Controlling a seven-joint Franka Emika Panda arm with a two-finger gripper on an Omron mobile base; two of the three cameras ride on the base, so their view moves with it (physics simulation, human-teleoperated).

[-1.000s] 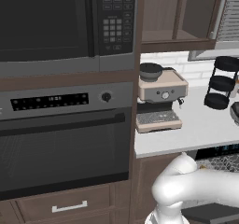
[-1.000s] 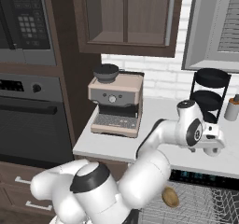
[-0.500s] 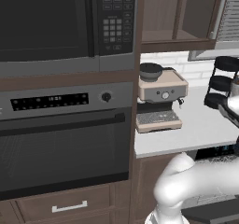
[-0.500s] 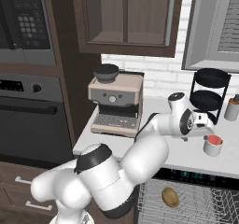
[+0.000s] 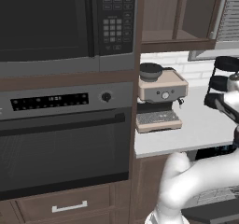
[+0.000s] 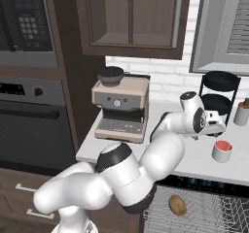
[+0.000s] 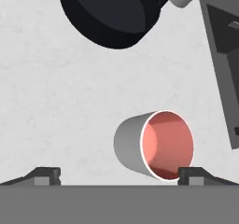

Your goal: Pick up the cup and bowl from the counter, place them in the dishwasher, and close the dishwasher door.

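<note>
The cup [image 7: 154, 146] is pale grey-white outside and red inside. It stands on the light grey counter [image 7: 56, 101], just ahead of my open gripper [image 7: 120, 176] and close to the right fingertip [image 7: 193, 174]; nothing is between the fingers. From the right base view, the gripper [image 6: 217, 130] hovers up and left of the cup [image 6: 222, 151]. The bowl [image 6: 177, 205] lies in the grey wire rack [image 6: 214, 215] of the open dishwasher, below its strip of teal lights [image 6: 204, 182]. I cannot make out the dishwasher door.
A black three-tier stand [image 6: 220, 93] rises just behind the cup and looms at the top of the hand view [image 7: 109, 10]. The coffee machine [image 6: 119, 108] sits at the counter's left end. A small canister [image 6: 240, 113] stands far right. The oven [image 5: 60, 139] and microwave [image 5: 65, 22] are to the left.
The hand has pulled up and left from over the counter spot, uncovering the cup. The cup and the bowl have stayed where they were.
</note>
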